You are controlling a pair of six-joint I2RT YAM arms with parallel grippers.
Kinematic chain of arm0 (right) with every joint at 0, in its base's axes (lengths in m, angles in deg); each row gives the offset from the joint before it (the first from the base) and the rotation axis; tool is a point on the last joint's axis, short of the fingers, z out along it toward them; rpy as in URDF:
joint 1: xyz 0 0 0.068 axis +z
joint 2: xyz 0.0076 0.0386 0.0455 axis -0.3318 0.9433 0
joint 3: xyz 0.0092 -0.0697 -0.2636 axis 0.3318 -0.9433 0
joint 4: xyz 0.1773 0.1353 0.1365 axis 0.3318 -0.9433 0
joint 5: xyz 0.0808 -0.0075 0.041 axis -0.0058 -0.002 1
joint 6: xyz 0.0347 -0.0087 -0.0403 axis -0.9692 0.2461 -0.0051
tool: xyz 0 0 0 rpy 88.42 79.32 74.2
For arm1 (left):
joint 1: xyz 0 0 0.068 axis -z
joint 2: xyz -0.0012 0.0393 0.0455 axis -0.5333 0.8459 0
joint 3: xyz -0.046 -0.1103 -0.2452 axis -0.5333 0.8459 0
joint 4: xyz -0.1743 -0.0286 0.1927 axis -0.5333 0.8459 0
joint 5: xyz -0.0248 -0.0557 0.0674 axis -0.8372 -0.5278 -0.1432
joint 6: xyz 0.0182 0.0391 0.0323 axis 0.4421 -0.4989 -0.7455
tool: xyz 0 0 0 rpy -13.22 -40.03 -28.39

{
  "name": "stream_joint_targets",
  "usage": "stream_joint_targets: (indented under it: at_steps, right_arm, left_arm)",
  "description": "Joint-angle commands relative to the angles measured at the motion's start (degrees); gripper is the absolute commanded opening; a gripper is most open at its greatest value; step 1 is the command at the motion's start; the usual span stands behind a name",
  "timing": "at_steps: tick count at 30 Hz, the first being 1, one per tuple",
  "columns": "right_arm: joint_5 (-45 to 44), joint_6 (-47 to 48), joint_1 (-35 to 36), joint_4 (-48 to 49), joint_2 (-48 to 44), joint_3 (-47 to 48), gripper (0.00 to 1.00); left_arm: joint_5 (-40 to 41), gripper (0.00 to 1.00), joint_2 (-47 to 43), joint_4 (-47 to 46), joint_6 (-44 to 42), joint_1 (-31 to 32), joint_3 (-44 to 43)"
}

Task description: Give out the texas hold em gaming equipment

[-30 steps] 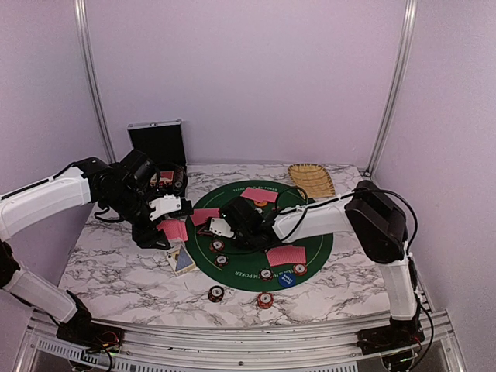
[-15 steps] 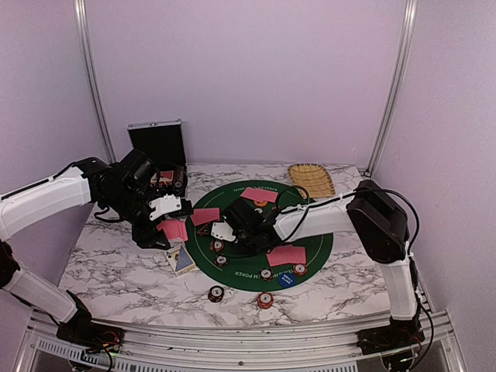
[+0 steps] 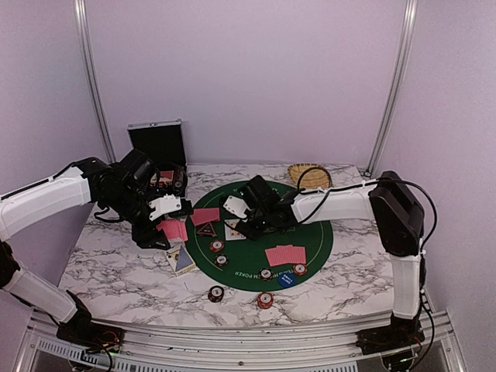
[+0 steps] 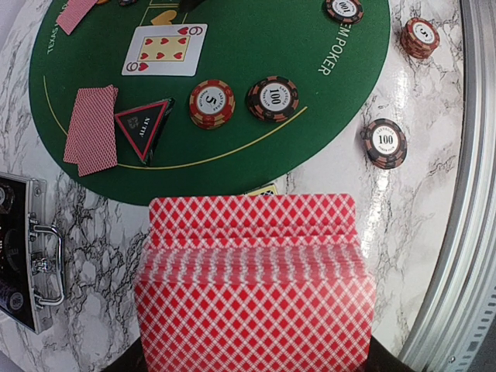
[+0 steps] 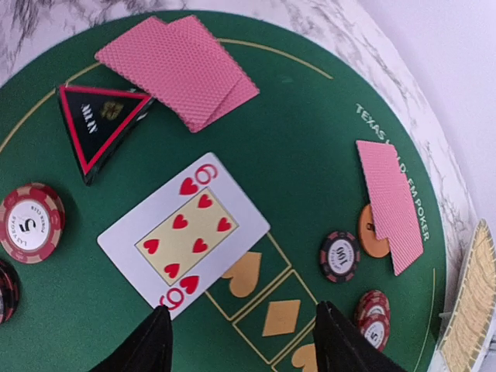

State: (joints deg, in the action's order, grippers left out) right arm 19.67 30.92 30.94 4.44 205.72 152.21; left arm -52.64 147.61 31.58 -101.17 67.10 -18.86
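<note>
- My left gripper (image 3: pixel 163 223) sits over the left part of the white marble desk (image 3: pixel 108 271). It is clamped on a thick deck of red-backed playing cards (image 4: pixel 256 294).
- The deck covers the fingers in the wrist view, so I judge that grip mostly from the overhead camera.
- My right gripper (image 5: pixel 242 329) hangs over the middle of the round green felt poker mat (image 3: pixel 314 232). Its fingers are spread wide with nothing between them.
- A face-up six of hearts card (image 5: pixel 184 239) lies flat on the felt just beyond those fingertips.
- A black triangular marker with a red border (image 5: pixel 101 124) lies beside the six, towards the left edge of the desk. It touches a face-down pair of red-backed cards (image 5: pixel 182 70).
- A red-and-cream poker chip marked 5 (image 4: pixel 211 103) and a dark chip marked 100 (image 4: pixel 272 98) sit side by side on the near-left part of the mat.
- Two more chip stacks (image 3: pixel 215 294) (image 3: pixel 265 300) stand off the mat on the marble, near the desk's near edge.
- Another face-down pair (image 3: pixel 285 255) lies on the near-right part of the felt, with a blue round button disc (image 3: pixel 287 279) nearer the edge.
- A pair of red-backed cards (image 5: pixel 391 203) overlaps an orange round disc (image 5: pixel 370 232) on the far part of the mat.
</note>
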Motion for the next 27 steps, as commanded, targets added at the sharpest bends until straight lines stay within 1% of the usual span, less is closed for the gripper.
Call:
stream_joint_targets:
  at_steps: [1, 2, 3, 4, 5, 7, 12, 13, 16, 18, 20, 23, 27]
  right_arm:
    - [10.1, -14.6, -4.4, 2.7, -7.0, -1.2, 0.68]
    - [12.0, -16.9, -5.3, 3.2, -8.0, -1.5, 0.71]
    - [14.3, -19.2, -6.2, 3.7, -8.7, -1.8, 0.78]
    - [17.5, -21.9, -7.4, 4.1, -9.2, -1.9, 0.91]
    - [20.6, -24.4, -8.6, 4.1, -9.4, -1.7, 0.98]
    - [25.9, -28.0, -10.6, 3.1, -8.8, -0.2, 0.99]
    - [27.4, -29.6, -11.2, -2.5, -6.7, 5.5, 0.99]
    - [28.4, -30.7, -11.3, -1.9, -7.4, 5.2, 0.99]
    - [35.9, -36.4, -11.9, 6.6, -9.9, 0.5, 0.99]
    - [39.4, -40.4, -12.6, 10.1, -10.3, -1.1, 0.99]
    - [41.3, -43.8, -13.1, 10.2, -9.5, -0.7, 0.99]
    - [44.8, -44.7, -12.1, 8.6, -7.8, 1.3, 0.99]
    - [45.5, -48.3, -10.5, 11.4, -8.9, -1.9, 0.99]
  left_arm:
    - [-1.1, 0.00, -1.3, 1.7, -0.1, -0.2, -1.5]
    - [-1.1, 0.00, -1.2, 1.7, -0.2, -0.2, -1.5]
    - [-1.1, 0.00, -1.2, 1.7, -0.3, -0.2, -1.5]
    - [-1.0, 0.00, -1.2, 1.7, -0.4, -0.2, -1.6]
    - [-1.0, 0.00, -1.2, 1.7, -0.4, -0.2, -1.6]
    - [-0.8, 0.00, -1.2, 1.6, -0.5, -0.2, -1.6]
    - [-0.6, 0.00, -1.7, 1.6, -0.7, -0.2, -1.7]
    - [-0.6, 0.00, -1.8, 1.6, -0.7, -0.2, -1.7]
    - [-0.5, 0.00, -1.9, 1.6, -0.7, -0.2, -1.6]
    - [-0.5, 0.00, -1.8, 1.6, -0.8, -0.2, -1.8]
    - [-0.6, 0.00, -1.7, 1.6, -0.8, -0.2, -2.0]
    - [-0.8, 0.00, -1.5, 1.6, -0.7, -0.2, -2.5]
    - [-0.6, 0.00, -1.0, 1.6, -0.8, -0.2, -2.9]
